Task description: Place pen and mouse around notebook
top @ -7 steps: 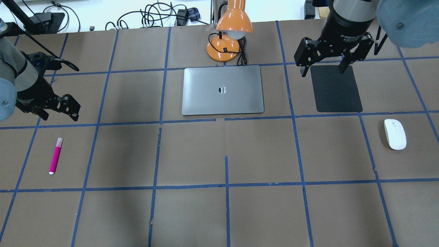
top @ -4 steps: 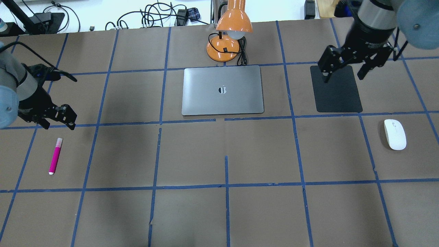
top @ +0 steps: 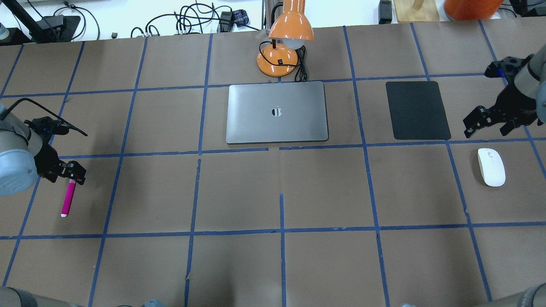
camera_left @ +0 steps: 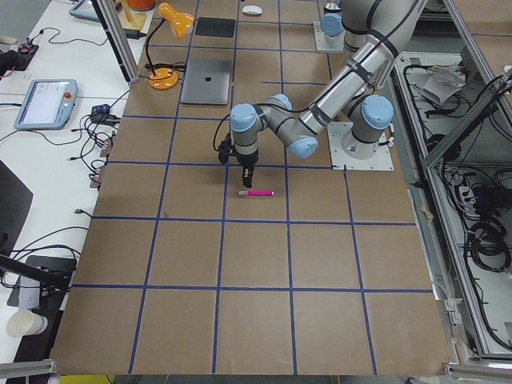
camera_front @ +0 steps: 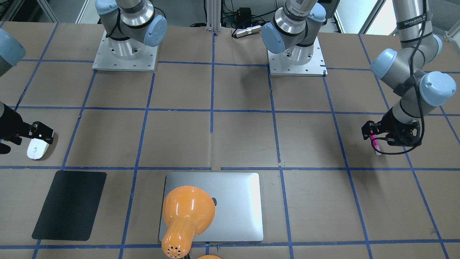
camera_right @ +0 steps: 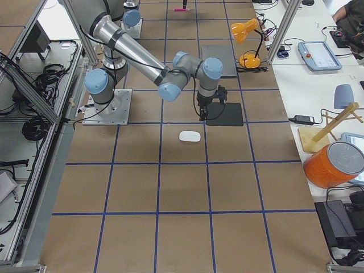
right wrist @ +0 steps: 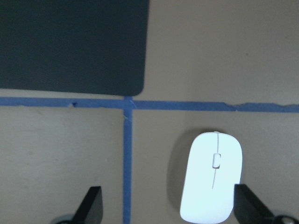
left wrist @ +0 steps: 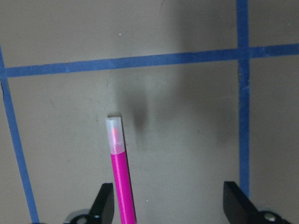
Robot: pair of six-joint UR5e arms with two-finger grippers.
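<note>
The pink pen (top: 68, 199) lies on the table at the far left, its pale cap end pointing away. My left gripper (top: 65, 177) hangs open over that cap end. In the left wrist view the pen (left wrist: 122, 182) runs between the two fingers, close to the left one. The white mouse (top: 491, 166) rests at the far right. My right gripper (top: 486, 129) is open just beyond and above it, and the mouse (right wrist: 212, 177) shows between the fingers, nearer the right one. The silver notebook (top: 277, 111) lies shut at the table's middle back.
A black mat (top: 418, 110) lies between the notebook and the mouse. An orange desk lamp (top: 283, 47) stands behind the notebook, its head leaning over the lid. Blue tape lines cross the brown table. Cables lie beyond the far edge.
Both arms swung outward and toward the near side. The left gripper came down over the pen's cap end. The right gripper left the mat and now hangs by the mouse.
</note>
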